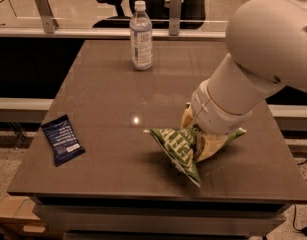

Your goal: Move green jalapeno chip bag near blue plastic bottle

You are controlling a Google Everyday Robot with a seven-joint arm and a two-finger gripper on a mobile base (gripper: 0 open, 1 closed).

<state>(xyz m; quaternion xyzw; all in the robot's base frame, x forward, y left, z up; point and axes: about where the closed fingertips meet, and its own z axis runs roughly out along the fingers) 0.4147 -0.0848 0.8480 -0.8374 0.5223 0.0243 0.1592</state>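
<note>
I have the gripper point(198, 136) low over the table point(103, 94), well in front of the water bottle point(141, 36) and off to its right, and it is clamped onto the bunched middle of the green chip bag point(177, 145). Furthest left, a dark-blue packet point(63, 139) lies flat near the table's front left edge, well apart from the bottle. The bottle itself stands upright near the back edge, its white cap on. The bag sits forward and right of the bottle, well apart from it, and its crumpled corners splay out from the grip. I cannot tell whether its lower tip touches the tabletop. The white arm point(253, 74) slants down from the upper right.
</note>
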